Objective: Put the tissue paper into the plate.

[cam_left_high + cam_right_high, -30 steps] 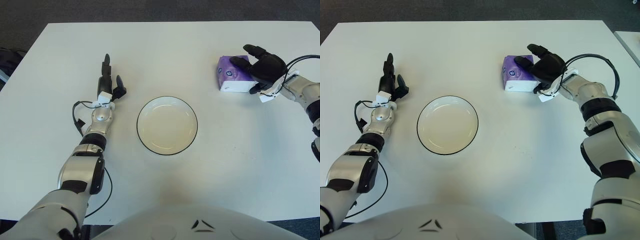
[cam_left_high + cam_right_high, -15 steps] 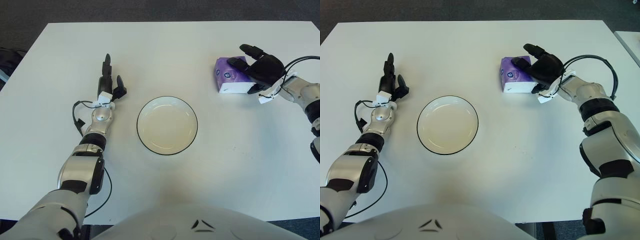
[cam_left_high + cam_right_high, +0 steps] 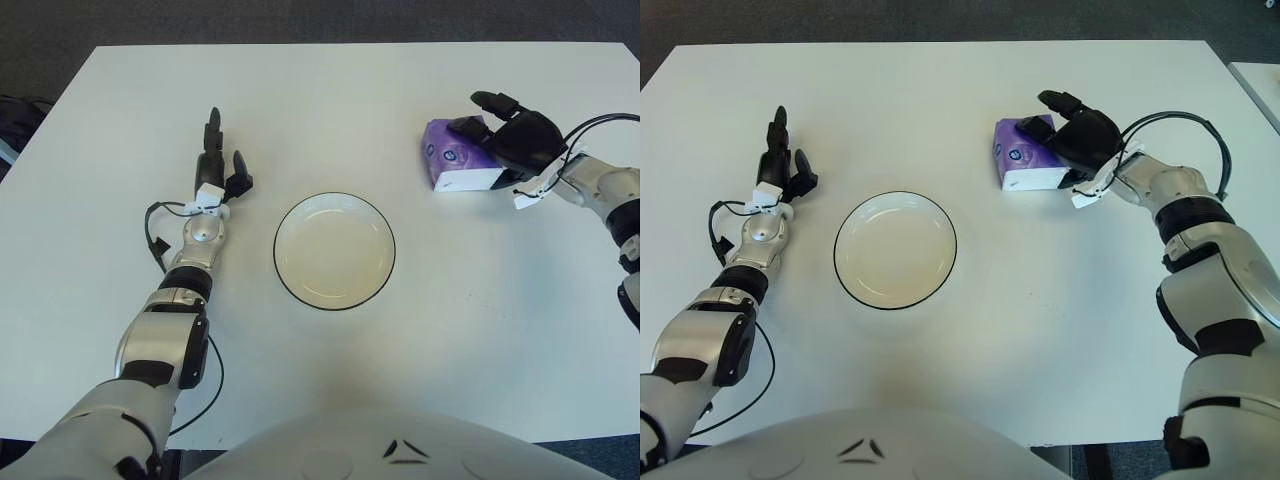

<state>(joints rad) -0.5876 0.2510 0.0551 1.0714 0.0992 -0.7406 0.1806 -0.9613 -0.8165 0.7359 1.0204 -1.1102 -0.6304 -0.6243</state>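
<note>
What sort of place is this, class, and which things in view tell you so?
Probably a robot test bench: a plain white table holds only an empty plate and a purple tissue pack under the right hand, while the left hand rests apart.

Purple tissue pack lies right of empty white plate.

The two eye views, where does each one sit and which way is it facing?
Left eye view: on the head, facing forward and down at the white table; both arms and the chest show.
Right eye view: slightly to the right, same aim; more of the right arm shows.
Shared: round white black-rimmed plate, purple tissue pack under the right hand, left hand resting open.
</note>
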